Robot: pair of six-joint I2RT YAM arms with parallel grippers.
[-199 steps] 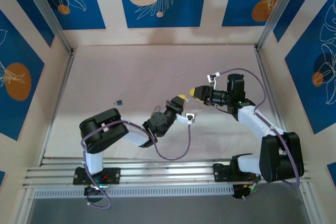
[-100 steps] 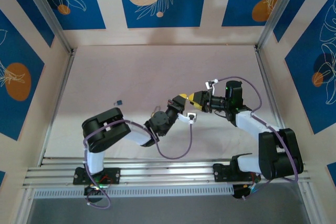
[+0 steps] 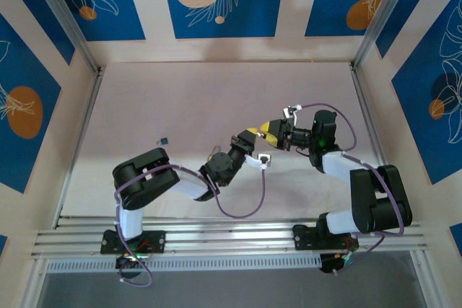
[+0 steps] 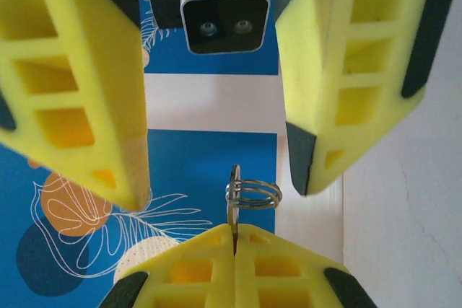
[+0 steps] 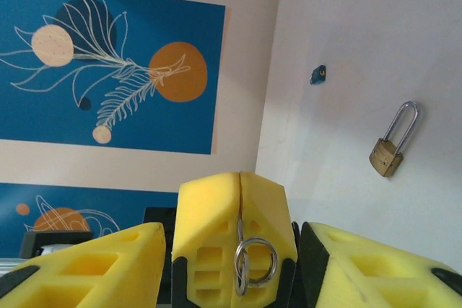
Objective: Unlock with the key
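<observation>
My left gripper [image 4: 234, 234] is shut on the key [image 4: 235, 200]. The key's head and its steel ring [image 4: 254, 194] stick out past the yellow fingertips. My right gripper [image 5: 233, 234] stands open, one finger [image 4: 79, 91] on each side of the ring without touching it. In the right wrist view the left gripper's closed tips [image 5: 216, 214] sit between my right fingers, with the ring [image 5: 255, 262] hanging in front. The brass padlock [image 5: 390, 148] lies flat on the table beyond. From above, both grippers [image 3: 261, 133] meet mid-table.
A small dark blue piece [image 3: 164, 138] lies on the table to the left, also in the right wrist view [image 5: 318, 73]. Blue-patterned walls and aluminium posts [image 3: 372, 16] enclose the table. Purple cables [image 3: 242, 210] loop off both arms.
The right gripper has turned a little beside the left gripper and now straddles the key ring. The left arm has barely shifted and still holds the key.
</observation>
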